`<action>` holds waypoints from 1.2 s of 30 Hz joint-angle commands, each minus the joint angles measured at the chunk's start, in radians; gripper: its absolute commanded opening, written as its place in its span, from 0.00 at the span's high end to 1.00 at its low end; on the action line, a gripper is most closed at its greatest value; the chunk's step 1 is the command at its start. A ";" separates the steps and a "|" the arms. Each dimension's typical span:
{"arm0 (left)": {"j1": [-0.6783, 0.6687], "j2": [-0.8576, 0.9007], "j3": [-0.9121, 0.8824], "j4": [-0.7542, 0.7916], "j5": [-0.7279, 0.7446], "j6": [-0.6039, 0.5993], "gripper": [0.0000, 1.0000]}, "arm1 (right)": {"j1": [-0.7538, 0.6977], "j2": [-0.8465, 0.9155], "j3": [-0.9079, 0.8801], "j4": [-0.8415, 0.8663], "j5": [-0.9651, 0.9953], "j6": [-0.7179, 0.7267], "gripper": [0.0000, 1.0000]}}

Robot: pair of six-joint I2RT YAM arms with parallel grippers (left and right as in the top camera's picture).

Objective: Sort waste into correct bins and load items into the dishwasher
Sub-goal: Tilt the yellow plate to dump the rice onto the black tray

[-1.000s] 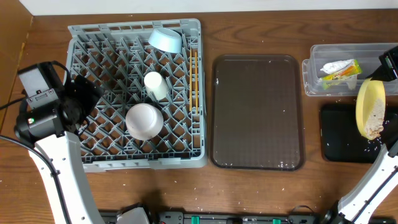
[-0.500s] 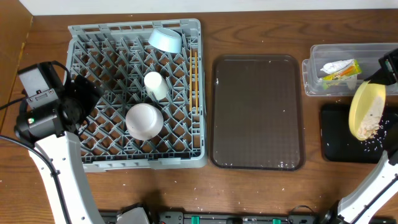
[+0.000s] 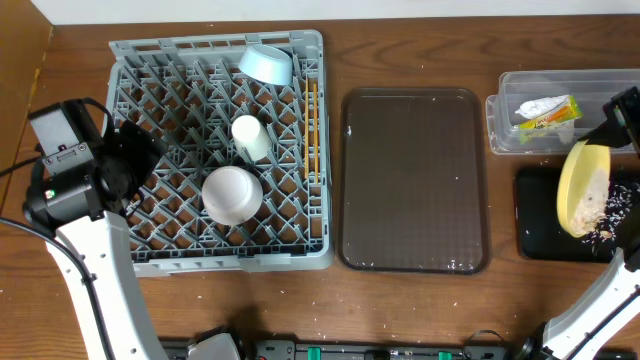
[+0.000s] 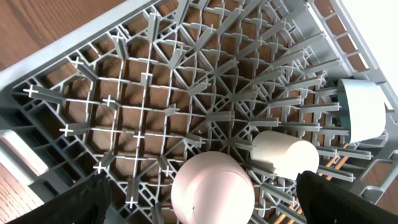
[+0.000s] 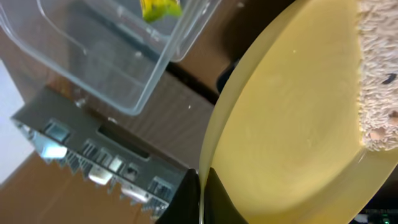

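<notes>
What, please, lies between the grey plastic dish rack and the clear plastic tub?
A dark brown rectangular serving tray lies there, as the overhead view shows.

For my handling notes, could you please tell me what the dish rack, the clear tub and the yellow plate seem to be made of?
Dish rack: grey moulded plastic, matte, thin lattice ribs.
Clear tub: glossy transparent plastic, see-through walls.
Yellow plate: smooth, faintly glossy; plastic or ceramic, unclear.
</notes>
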 commanded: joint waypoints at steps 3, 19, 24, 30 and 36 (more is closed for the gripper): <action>0.003 0.002 0.006 -0.002 -0.012 -0.008 0.04 | -0.031 -0.027 0.002 -0.001 -0.079 -0.049 0.99; 0.003 0.002 0.006 -0.002 -0.012 -0.008 0.04 | -0.137 -0.028 0.001 -0.001 -0.247 -0.195 0.99; 0.003 0.002 0.006 -0.002 -0.012 -0.008 0.04 | -0.139 -0.028 0.000 -0.001 -0.270 -0.197 0.98; 0.003 0.002 0.006 -0.002 -0.012 -0.008 0.04 | -0.139 -0.028 -0.020 -0.001 -0.345 -0.240 0.99; 0.003 0.002 0.006 -0.002 -0.012 -0.008 0.04 | -0.137 -0.028 -0.057 -0.001 -0.351 -0.274 0.99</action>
